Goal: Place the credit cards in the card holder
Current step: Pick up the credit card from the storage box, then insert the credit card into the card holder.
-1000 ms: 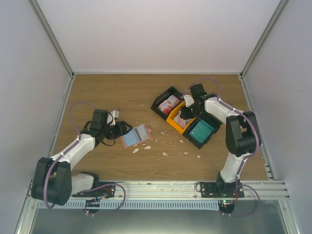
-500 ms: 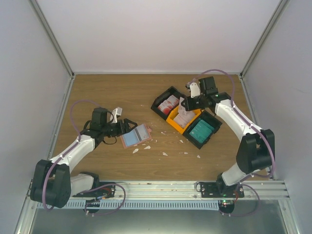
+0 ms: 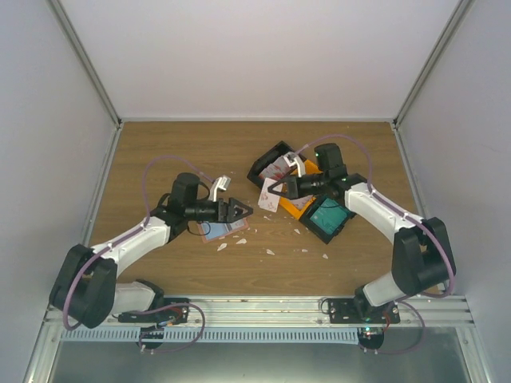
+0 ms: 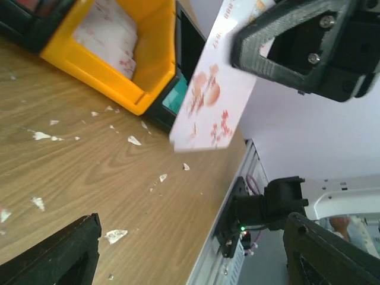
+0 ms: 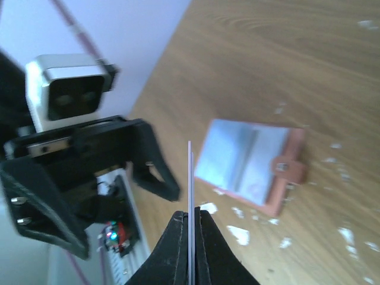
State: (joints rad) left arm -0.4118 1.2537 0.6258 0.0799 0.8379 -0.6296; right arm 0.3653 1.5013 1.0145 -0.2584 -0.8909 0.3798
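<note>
My right gripper (image 3: 278, 190) is shut on a pale whitish-pink credit card (image 3: 269, 201) with red marks and holds it in the air left of the bins. The card shows edge-on in the right wrist view (image 5: 190, 178) and flat in the left wrist view (image 4: 209, 101). The salmon-pink card holder (image 5: 249, 166) lies open on the table, its light blue inside up. In the top view the holder (image 3: 227, 230) is partly hidden under my left gripper (image 3: 237, 210). My left gripper is open and empty, and its fingers (image 4: 53, 255) point at the card.
Three bins stand in a row at the right. A black one (image 3: 259, 165) holds red-and-white cards, an orange one (image 3: 297, 209) pale cards, and a black one (image 3: 327, 215) teal cards. White torn scraps (image 3: 270, 252) lie on the wood. The table's front rail (image 3: 255, 307) is near.
My right gripper lifted a card out of the orange bin and swung left towards the holder. My left gripper moved right to above the holder and now faces the card.
</note>
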